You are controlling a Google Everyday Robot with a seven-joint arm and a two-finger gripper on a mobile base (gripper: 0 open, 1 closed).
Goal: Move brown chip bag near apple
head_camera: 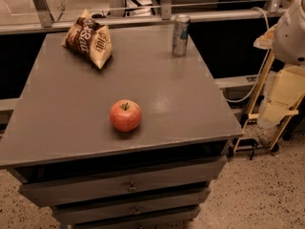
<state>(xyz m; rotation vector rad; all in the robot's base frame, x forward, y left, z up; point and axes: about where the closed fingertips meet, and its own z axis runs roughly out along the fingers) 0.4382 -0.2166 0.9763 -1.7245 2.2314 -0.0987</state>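
Note:
The brown chip bag (88, 38) lies at the far left corner of the grey table top (71, 99), crinkled, with white lettering facing up. The red-orange apple (125, 115) stands stem up near the front middle of the table, well apart from the bag. My gripper (279, 101) is at the right edge of the view with the white arm (291, 30), off the table to its right and well above the table top's level. It is far from both the bag and the apple and holds nothing that I can see.
A slim silver can (180, 35) stands upright at the table's far right. The table has drawers (128, 187) below its front edge. A metal rail (143, 18) runs behind the table. A yellow frame (257, 94) and a cable stand on the floor at right.

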